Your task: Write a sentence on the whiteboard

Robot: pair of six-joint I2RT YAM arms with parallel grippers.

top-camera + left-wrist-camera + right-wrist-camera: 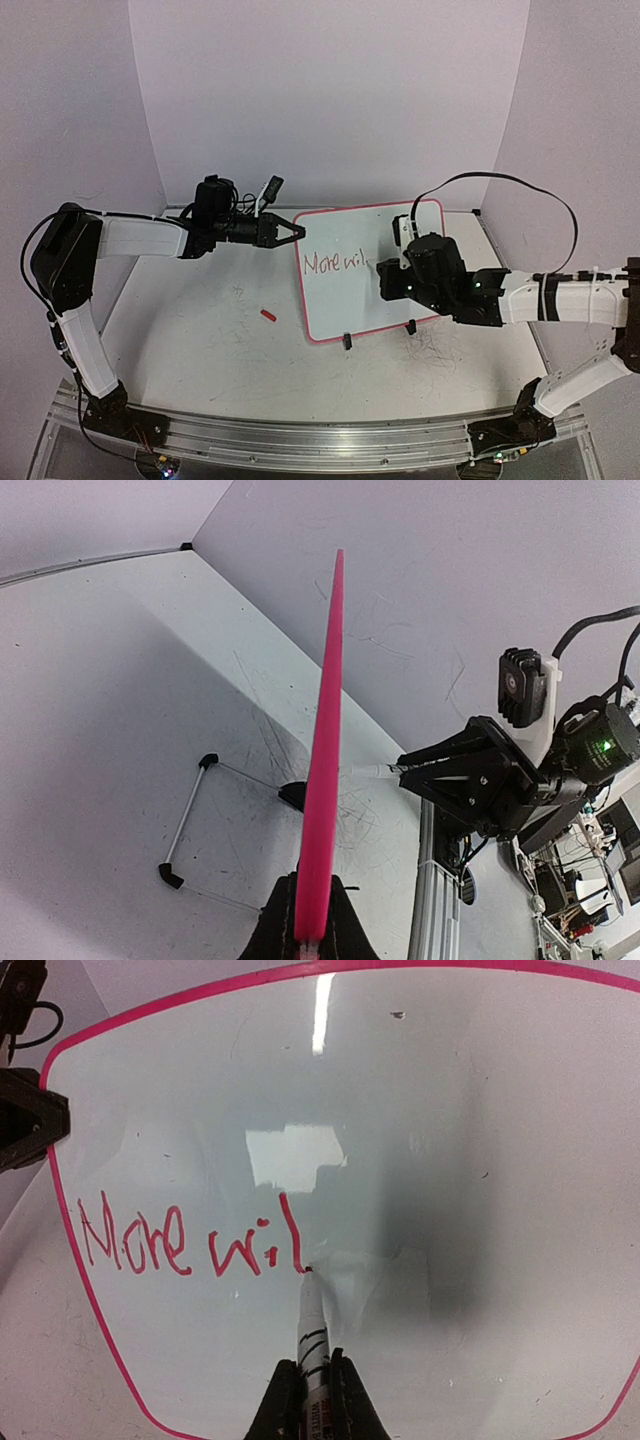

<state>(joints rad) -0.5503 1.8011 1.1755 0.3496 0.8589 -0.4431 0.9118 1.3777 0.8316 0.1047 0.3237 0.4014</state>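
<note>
Overhead, the left arm (130, 238) reaches in from the left edge of the desk (190, 330). The left jaws are clamped shut on the pink left rim of the whiteboard (345, 225). A small red piece (267, 314), possibly a cap, lies on the desk near the board's near-left corner. The whiteboard, glossy white, stands tilted on two black clip feet (347, 341), right of the desk's centre. The sentence (190, 1245), in thin red script, so far reads "More wil". The right jaws are closed on a marker (313, 1325), whose tip touches the board just right of the last letter. Blank surface extends rightward from the tip along the board's long axis, so the next stroke likely falls to the right arm (560, 298).
</note>
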